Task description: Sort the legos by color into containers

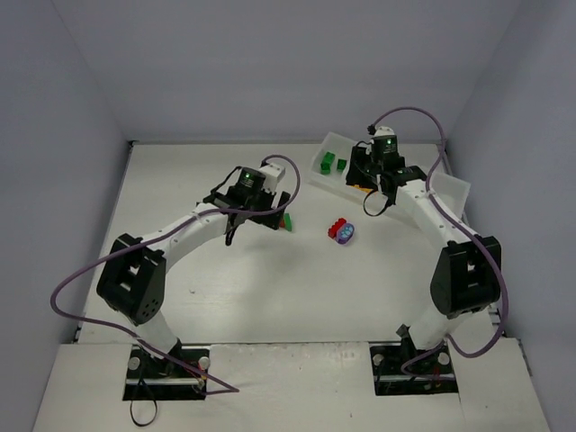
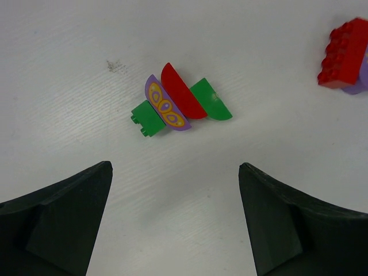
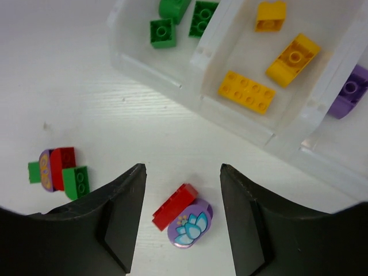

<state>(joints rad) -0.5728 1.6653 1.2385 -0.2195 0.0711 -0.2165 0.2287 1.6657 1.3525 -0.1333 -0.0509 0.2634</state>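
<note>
You had greens, yellows, one purple in the tray; six legos lay loose. Your left gripper gaped wide and your right gripper was part open, both empty.

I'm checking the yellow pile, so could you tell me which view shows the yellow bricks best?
Right wrist: all three yellow bricks lie unobstructed in one tray compartment. From above, the right arm covers nearly all of them; the left wrist misses them.

purple brick cropped, tray partly hidden
</note>
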